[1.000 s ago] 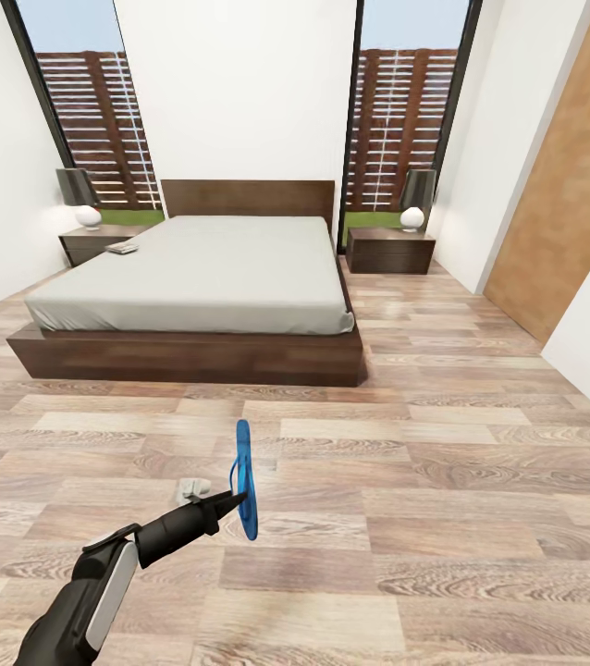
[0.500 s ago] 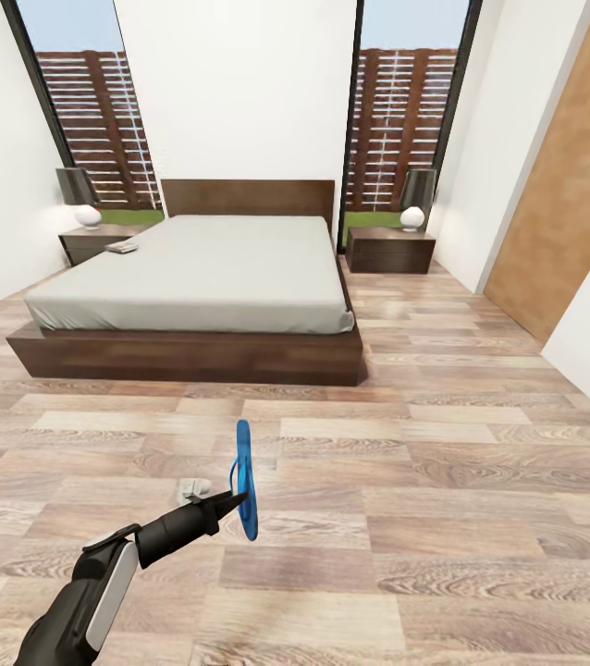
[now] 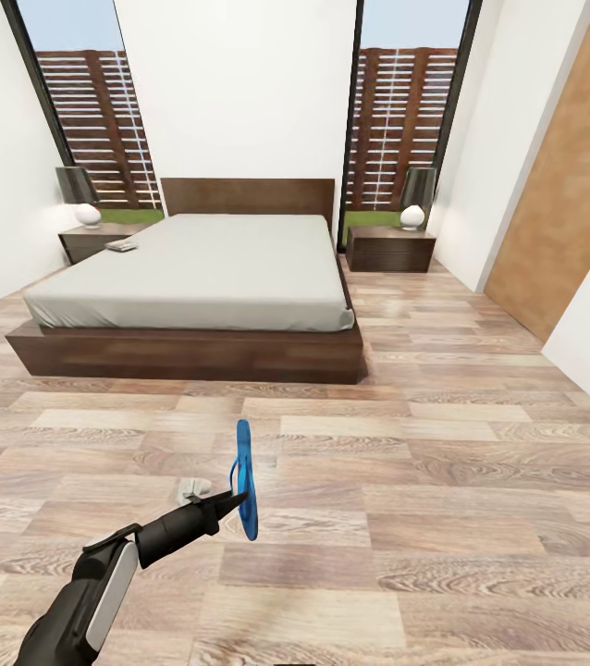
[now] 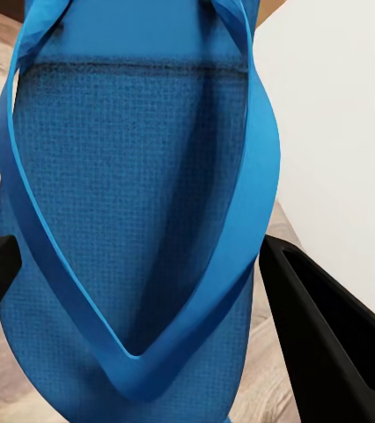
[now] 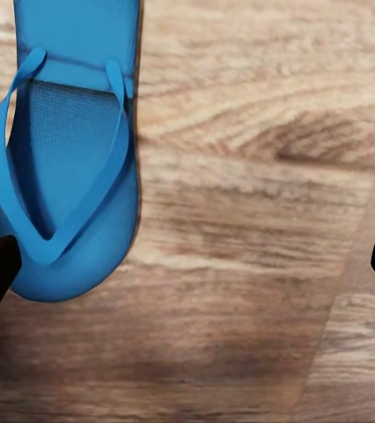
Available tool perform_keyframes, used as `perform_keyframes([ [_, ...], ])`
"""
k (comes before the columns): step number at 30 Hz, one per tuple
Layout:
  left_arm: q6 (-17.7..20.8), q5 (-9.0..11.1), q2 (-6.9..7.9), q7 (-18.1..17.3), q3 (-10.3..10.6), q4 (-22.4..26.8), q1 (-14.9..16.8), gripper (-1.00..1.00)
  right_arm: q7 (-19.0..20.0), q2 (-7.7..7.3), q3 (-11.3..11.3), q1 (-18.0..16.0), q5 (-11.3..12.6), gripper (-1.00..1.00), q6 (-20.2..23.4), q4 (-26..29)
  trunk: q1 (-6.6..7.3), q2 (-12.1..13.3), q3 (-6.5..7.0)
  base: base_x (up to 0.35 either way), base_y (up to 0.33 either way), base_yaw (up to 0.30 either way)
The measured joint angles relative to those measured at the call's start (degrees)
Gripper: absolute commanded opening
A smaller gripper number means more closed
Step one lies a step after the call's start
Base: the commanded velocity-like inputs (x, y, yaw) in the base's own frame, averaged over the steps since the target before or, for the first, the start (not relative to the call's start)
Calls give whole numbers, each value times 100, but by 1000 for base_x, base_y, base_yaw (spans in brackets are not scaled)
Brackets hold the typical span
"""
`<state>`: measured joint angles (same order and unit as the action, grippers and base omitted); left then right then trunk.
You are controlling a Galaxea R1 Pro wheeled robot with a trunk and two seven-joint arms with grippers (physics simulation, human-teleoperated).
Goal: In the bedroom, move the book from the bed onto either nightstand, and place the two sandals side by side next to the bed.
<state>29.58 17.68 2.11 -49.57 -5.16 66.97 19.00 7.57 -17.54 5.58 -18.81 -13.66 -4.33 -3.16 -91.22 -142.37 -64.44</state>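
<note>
Holding steady, the left claw [image 3: 230,504] stays clenched on one sandal [image 3: 244,479]. Right claw [image 5: 187,264] hangs released above the other sandal [image 5: 69,150]. Bed [image 3: 193,277] barely shifts; transport pending.

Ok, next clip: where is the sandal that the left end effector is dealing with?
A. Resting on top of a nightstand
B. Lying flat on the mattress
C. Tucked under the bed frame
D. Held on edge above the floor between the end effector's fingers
D: the left end effector grips the sandal on edge over the wood floor, well short of the bed.
</note>
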Motion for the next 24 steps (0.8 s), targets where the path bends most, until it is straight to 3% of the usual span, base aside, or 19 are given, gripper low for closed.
perform_keyframes([
  [24,-13,-8,0,0,0,-2,-3,-100,-1,0,0,0,9,100,-19,23,0,0,0,0,0,0],
])
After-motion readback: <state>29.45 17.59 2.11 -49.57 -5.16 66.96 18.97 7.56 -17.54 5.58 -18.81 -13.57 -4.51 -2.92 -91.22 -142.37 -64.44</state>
